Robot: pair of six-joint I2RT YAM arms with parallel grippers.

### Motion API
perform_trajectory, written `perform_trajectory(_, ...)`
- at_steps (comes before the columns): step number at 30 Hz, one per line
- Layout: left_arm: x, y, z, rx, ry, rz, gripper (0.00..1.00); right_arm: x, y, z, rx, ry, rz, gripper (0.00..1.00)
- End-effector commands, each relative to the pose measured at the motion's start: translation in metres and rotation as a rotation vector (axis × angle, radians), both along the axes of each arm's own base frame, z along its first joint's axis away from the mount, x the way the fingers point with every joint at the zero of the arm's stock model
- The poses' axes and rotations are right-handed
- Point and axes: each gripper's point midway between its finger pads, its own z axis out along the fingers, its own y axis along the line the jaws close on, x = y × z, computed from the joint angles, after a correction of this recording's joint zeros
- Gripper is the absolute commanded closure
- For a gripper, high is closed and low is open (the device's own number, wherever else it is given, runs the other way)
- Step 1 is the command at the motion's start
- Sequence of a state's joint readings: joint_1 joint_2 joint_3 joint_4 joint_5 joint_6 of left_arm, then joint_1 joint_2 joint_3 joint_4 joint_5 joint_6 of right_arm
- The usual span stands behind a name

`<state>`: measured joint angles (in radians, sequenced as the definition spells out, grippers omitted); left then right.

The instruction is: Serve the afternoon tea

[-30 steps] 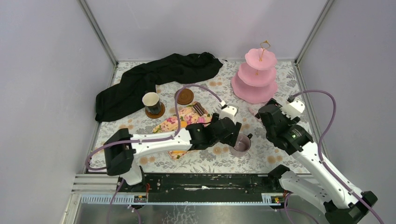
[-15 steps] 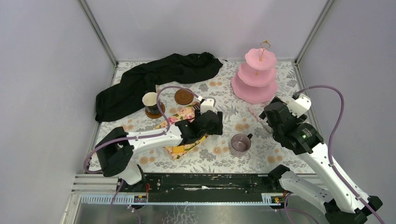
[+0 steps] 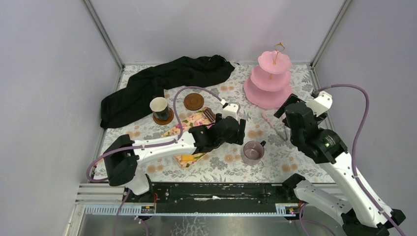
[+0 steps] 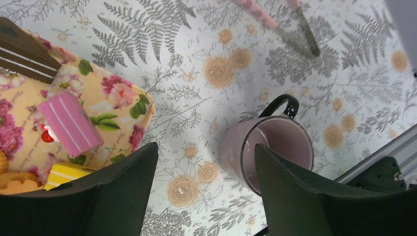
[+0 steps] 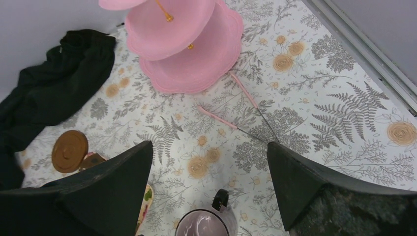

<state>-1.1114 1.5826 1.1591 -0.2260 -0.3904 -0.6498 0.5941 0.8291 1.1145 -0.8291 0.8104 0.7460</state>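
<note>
The mauve-grey mug (image 3: 253,152) stands empty and upright on the tablecloth; it also shows in the left wrist view (image 4: 268,152) and the right wrist view (image 5: 204,223). My left gripper (image 3: 240,132) (image 4: 206,162) is open and empty, hovering just left of the mug. A pink cake (image 4: 70,123), brown cake (image 4: 22,49), yellow cake (image 4: 64,174) and orange biscuit (image 4: 12,179) lie on the floral napkin (image 3: 184,130). The cream-lined dark mug (image 3: 159,109) stands on a coaster. My right gripper (image 3: 287,112) (image 5: 209,162) is open and empty, high above the cloth.
A pink three-tier stand (image 3: 269,78) (image 5: 182,39) stands at the back right. Pink-handled tongs (image 3: 275,124) (image 5: 241,115) lie in front of it. A brown coaster (image 3: 193,102) lies bare. A black cloth (image 3: 162,83) is heaped at the back left.
My left gripper left the mauve mug, swung left over the napkin, then came back right toward the mug. My right arm rose.
</note>
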Motion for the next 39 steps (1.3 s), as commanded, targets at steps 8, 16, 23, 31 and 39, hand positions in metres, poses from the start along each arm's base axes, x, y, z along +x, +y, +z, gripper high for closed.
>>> perform_trajectory(8, -0.02, -0.024, -0.044, 0.14, 0.041, -0.189, 0.22, 0.013, 0.01, -0.004, -0.002, -0.025, 0.021, 0.07)
perform_trajectory(16, -0.023, -0.04, -0.062, 0.15, 0.073, -0.24, 0.23, 0.013, 0.009, -0.003, -0.024, -0.026, 0.025, 0.06)
perform_trajectory(23, -0.024, -0.05, -0.078, 0.168, 0.098, -0.27, 0.3, 0.013, 0.007, -0.007, -0.035, -0.025, 0.027, 0.06)
perform_trajectory(31, -0.024, -0.066, -0.086, 0.162, 0.123, -0.3, 0.88, 0.012, 0.006, -0.013, -0.045, -0.021, 0.027, 0.06)
perform_trajectory(39, -0.021, -0.069, -0.068, 0.137, 0.098, -0.29, 1.0, 0.011, 0.004, -0.014, -0.052, -0.021, 0.026, 0.06)
